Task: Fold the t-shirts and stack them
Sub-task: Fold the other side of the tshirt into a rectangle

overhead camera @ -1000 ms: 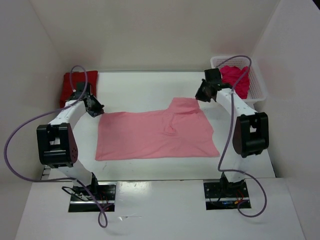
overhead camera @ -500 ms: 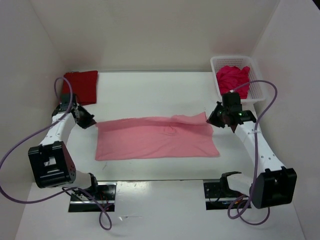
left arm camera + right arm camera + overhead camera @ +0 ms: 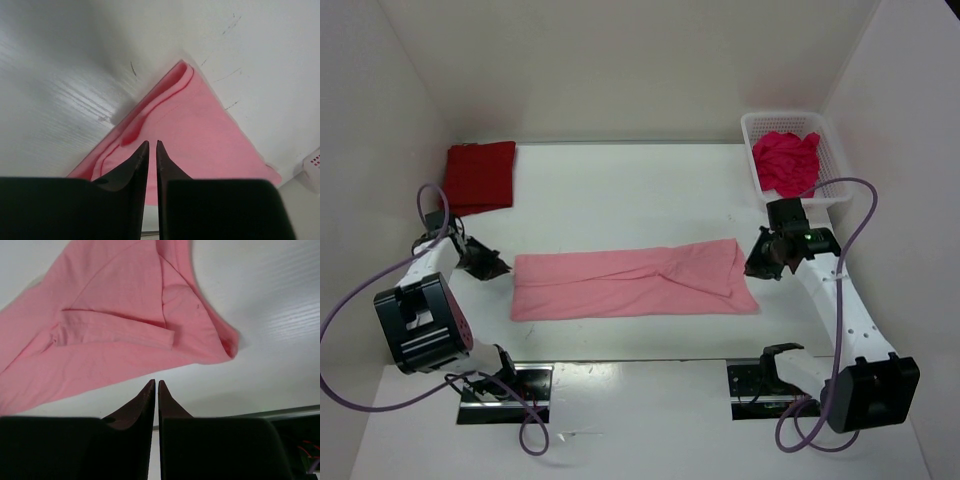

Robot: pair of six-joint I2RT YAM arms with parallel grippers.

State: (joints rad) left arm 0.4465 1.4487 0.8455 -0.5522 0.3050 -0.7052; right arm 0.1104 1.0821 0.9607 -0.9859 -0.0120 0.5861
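Note:
The light pink t-shirt lies on the table folded into a long band. My left gripper sits low at its left end. In the left wrist view the jaws stand a narrow slit apart over the pink cloth, holding nothing. My right gripper is at the band's right end. Its jaws are shut over bare table, just short of the pink edge. A folded dark red t-shirt lies at the back left. The crimson-magenta t-shirt is bunched in the basket.
The white lattice basket stands at the back right by the side wall. White walls close in the table on the left, back and right. Both arm bases are bolted at the near edge.
Both grippers drew the pink shirt's far half toward the near edge, folding it lengthwise. They then moved to the band's ends and let the cloth go.

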